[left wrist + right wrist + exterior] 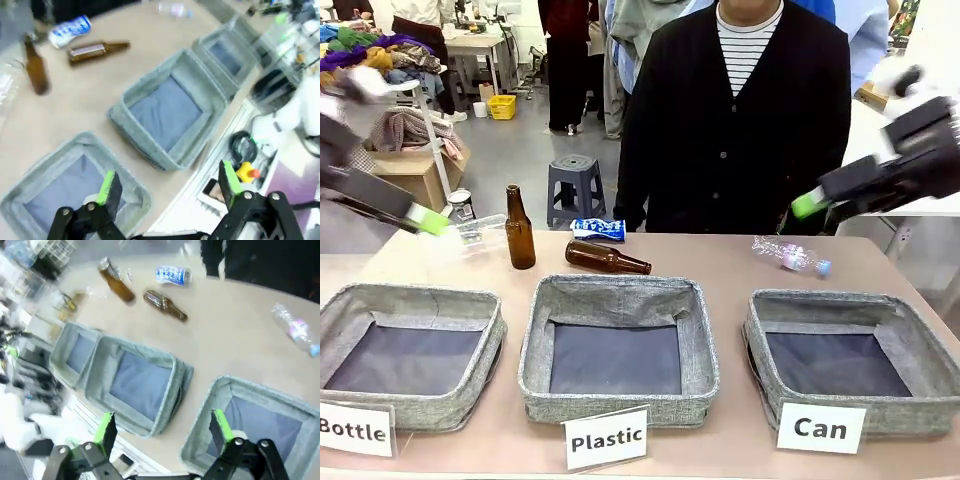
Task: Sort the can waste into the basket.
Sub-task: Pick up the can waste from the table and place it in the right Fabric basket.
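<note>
While my left gripper [167, 180] and right gripper [162, 422] hang wide, empty, I judge: first pick pending. Blue can [172, 276] far ahead, basket [235, 385] close below right jaws; reach next.

The left arm reaches in from the left side. Its left gripper [428, 219] is held up in the air, pointing toward the middle, and its two fingers [106, 187] are wide apart with nothing between them. The right arm reaches in from the right side with the right gripper [809, 204] up in the air too, and its green pads [221, 424] stand far apart, holding nothing.
</note>
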Motion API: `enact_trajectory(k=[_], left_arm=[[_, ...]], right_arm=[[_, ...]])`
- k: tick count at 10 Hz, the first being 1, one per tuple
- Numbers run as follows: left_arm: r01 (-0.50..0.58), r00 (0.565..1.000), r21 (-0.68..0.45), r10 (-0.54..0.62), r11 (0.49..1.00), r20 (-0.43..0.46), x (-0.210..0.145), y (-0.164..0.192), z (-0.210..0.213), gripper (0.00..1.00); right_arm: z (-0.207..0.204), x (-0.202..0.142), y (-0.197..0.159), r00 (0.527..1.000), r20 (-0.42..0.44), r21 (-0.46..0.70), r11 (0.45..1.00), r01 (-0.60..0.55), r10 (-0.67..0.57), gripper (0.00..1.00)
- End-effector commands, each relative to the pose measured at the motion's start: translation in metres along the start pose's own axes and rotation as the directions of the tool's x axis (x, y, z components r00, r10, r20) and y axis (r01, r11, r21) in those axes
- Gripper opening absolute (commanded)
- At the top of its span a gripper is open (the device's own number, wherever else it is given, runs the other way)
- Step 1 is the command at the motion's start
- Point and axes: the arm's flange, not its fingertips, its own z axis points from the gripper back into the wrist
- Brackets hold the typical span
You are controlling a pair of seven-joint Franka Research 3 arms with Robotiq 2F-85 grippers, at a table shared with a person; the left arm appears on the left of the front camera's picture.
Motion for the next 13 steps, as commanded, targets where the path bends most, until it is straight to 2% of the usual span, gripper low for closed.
enact_trajectory(k=[1, 2, 3, 4, 5, 7, 8, 12, 13], left_arm=[[-0.151, 0.968, -0.119, 0.171, 0.981, 0.183, -0.084, 0.071, 0.042, 1.0], [-0.221, 0.915, -0.161, 0.261, 0.962, 0.307, -0.11, 0.103, 0.063, 1.0], [-0.287, 0.858, -0.249, 0.364, 0.925, 0.363, -0.135, 0.135, 0.08, 1.0], [-0.318, 0.82, -0.278, 0.41, 0.907, 0.399, -0.144, 0.142, 0.075, 1.0], [-0.386, 0.758, -0.276, 0.473, 0.88, 0.449, -0.153, 0.145, 0.07, 1.0], [-0.425, 0.689, -0.25, 0.49, 0.87, 0.535, -0.162, 0.127, 0.055, 1.0], [-0.413, 0.742, -0.28, 0.499, 0.867, 0.448, -0.162, 0.171, 0.106, 1.0], [-0.413, 0.742, -0.28, 0.499, 0.867, 0.448, -0.162, 0.171, 0.106, 1.0], [-0.438, 0.733, -0.295, 0.527, 0.85, 0.431, -0.164, 0.171, 0.101, 1.0]], right_arm=[[0.042, -0.052, -0.077, 0.963, 0.168, 0.135, 0.973, 0.189, -0.21, 1.0], [0.061, -0.067, -0.111, 0.922, 0.225, 0.235, 0.936, 0.263, -0.315, 1.0], [0.075, -0.082, -0.147, 0.862, 0.266, 0.309, 0.885, 0.348, -0.432, 1.0], [0.08, -0.091, -0.172, 0.812, 0.273, 0.337, 0.842, 0.421, -0.515, 1.0], [0.083, -0.099, -0.192, 0.778, 0.273, 0.356, 0.811, 0.465, -0.566, 1.0], [0.084, -0.113, -0.219, 0.708, 0.3, 0.341, 0.765, 0.546, -0.639, 1.0], [0.118, -0.081, -0.222, 0.747, 0.281, 0.346, 0.789, 0.507, -0.603, 1.0], [0.118, -0.081, -0.222, 0.747, 0.281, 0.346, 0.789, 0.507, -0.603, 1.0], [0.118, -0.081, -0.222, 0.747, 0.281, 0.346, 0.789, 0.507, -0.603, 1.0]])
